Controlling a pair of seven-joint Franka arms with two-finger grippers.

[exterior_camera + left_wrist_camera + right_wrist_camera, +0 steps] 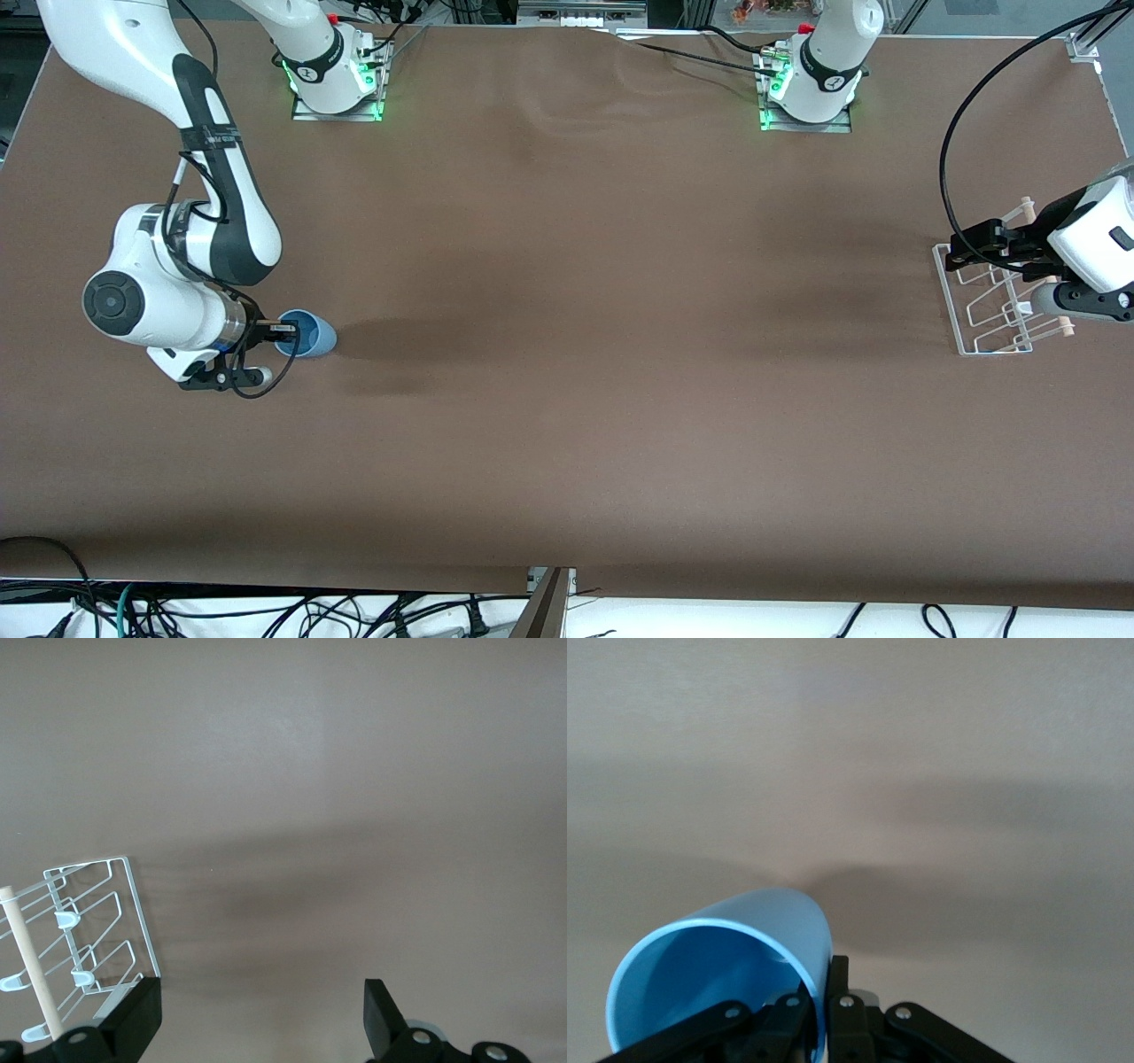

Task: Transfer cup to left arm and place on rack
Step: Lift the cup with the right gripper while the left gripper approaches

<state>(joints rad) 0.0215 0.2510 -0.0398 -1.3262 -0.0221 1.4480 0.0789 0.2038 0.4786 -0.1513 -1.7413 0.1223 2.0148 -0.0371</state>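
Observation:
The light-blue cup [312,335] is at the right arm's end of the table, tilted, held up clear of the tabletop. My right gripper [288,332] is shut on the cup's rim wall, one finger inside and one outside. In the right wrist view the cup [735,948] fills the corner by the gripper [826,992]. My left gripper [955,252] is open and empty over the white wire rack [985,310] at the left arm's end. The left wrist view shows its gripper [261,1014] wide open beside the rack [89,930].
The rack's pale wooden rod [31,966] runs across its top. Bare brown tabletop [602,354] lies between the two arms. Cables hang below the table's front edge [266,611].

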